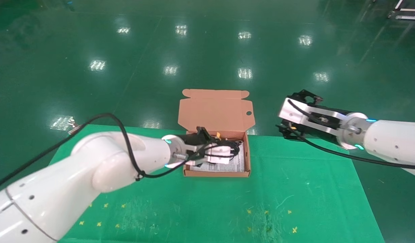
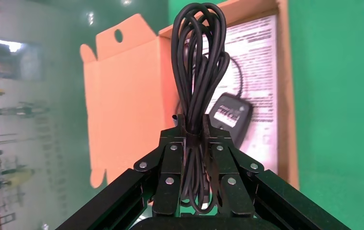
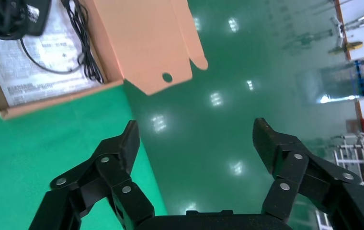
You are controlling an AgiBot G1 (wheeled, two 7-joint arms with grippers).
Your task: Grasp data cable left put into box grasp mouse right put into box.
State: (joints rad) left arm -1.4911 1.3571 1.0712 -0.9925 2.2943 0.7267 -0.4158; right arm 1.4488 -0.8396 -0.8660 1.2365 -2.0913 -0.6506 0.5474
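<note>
Left wrist view shows the left gripper (image 2: 193, 143) pinching the data cable (image 2: 198, 62) over the box (image 2: 285, 96) — best lowered onto the lining beside the mouse (image 2: 229, 116) before letting go. The right gripper (image 3: 194, 143) hangs spread beyond the box. Counted — one data cable, one mouse, one box.
</note>
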